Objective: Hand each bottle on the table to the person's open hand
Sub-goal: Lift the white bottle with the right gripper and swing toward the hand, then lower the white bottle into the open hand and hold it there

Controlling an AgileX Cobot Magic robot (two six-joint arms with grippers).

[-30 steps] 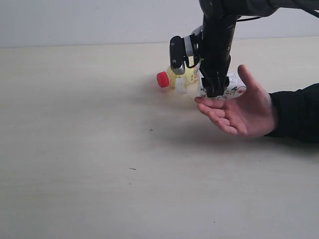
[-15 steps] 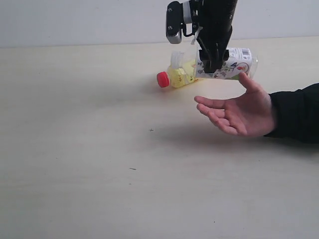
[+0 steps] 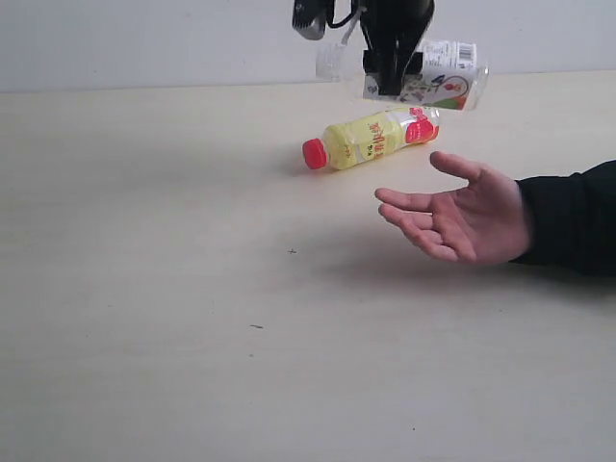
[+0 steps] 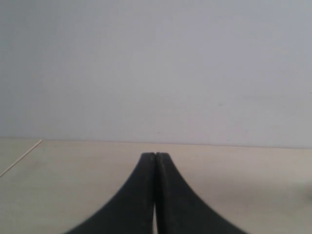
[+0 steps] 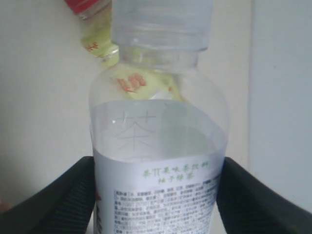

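Lifted off the table [image 3: 144, 289], floral bottle [image 3: 438, 87] hangs near its far edge, beyond the open hand [image 3: 472, 217].
Right gripper [image 3: 390, 82] clamps its middle; next, lower it into the palm and let go.

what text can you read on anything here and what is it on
"茶": large faint character on the white-label bottle, right wrist view.
"茶π果味茶饮料": my best reading of the small green line lower on that label; it is soft.
Second green line and the black fine print below: too small to read.
Red characters on the yellow bottle: blurred, unreadable.
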